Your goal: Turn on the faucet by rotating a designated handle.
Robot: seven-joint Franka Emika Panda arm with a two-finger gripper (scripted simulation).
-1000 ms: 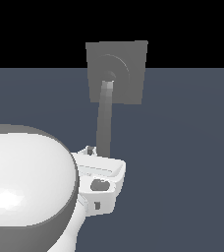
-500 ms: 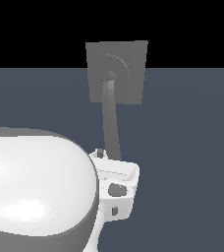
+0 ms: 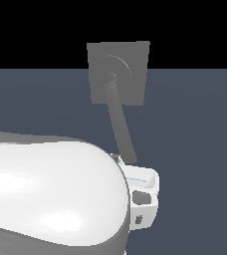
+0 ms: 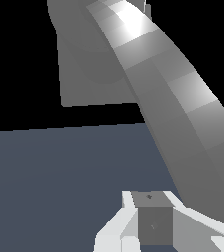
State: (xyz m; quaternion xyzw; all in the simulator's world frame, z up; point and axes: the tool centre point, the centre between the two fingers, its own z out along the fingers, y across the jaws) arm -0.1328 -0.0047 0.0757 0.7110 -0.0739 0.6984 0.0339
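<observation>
The faucet [image 3: 130,60] is a grey square plate with a round disc, standing upright at the back. Its handle [image 3: 121,124], a long curved grey bar, runs from the disc down toward the exterior view's right. My gripper [image 3: 140,182] sits at the bar's free end, on its left side in the exterior view, partly hidden by my white arm. In the wrist view the handle [image 4: 182,98] sweeps close past the gripper [image 4: 153,216]. Its fingers are pressed together with nothing between them. The faucet plate [image 4: 84,74] shows behind the bar.
My bulky white arm [image 3: 51,199] fills the lower part of the exterior view's left and hides the floor there. A flat dark blue-grey floor [image 3: 195,149] spreads around the faucet.
The handle's free end has swung toward the exterior view's right, and my gripper has moved right and lower with it. The plate has stayed still.
</observation>
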